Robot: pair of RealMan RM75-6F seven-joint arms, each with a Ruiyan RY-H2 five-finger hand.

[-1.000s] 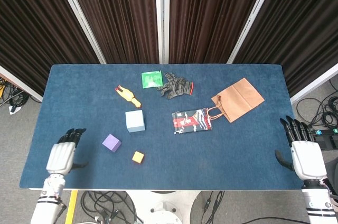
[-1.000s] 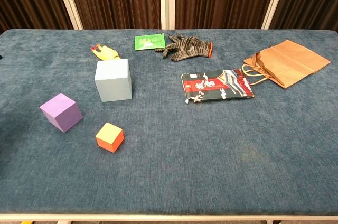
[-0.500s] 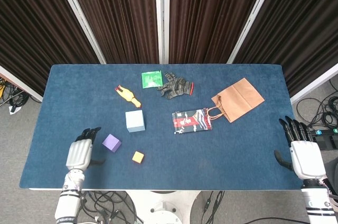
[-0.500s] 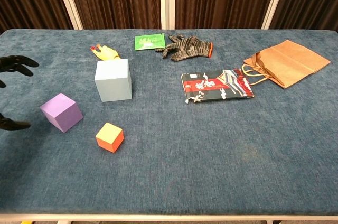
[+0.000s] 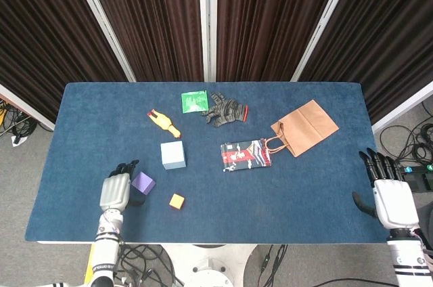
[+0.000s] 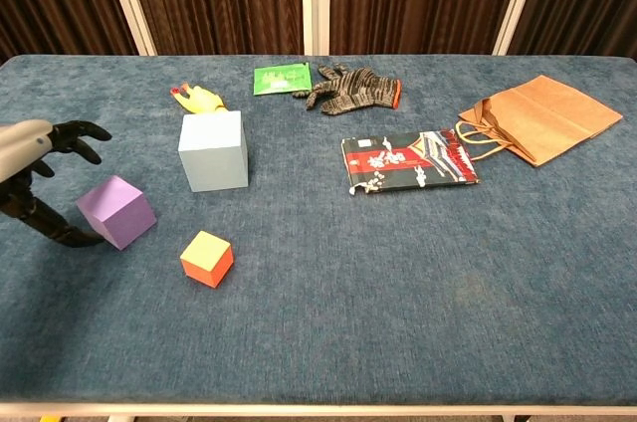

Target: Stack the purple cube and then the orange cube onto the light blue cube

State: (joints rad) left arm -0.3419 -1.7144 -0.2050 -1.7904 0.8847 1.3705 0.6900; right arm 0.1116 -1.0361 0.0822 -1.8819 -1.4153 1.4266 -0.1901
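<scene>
Head view: L hand spread, holding nothing, just beside purple cube; orange cube near, light blue cube behind. R hand spread, empty, at worktop edge.
Chest view: R hand out of frame; L thumb near purple cube's base, contact unclear.

Bright, even overhead light; soft shadows; both views sharp.

Purple cube; orange cube; light blue cube; yellow rubber chicken; green packet; grey-black mottled glove, red cuff; brown paper bag; dark patterned pouch; blue table cloth
</scene>
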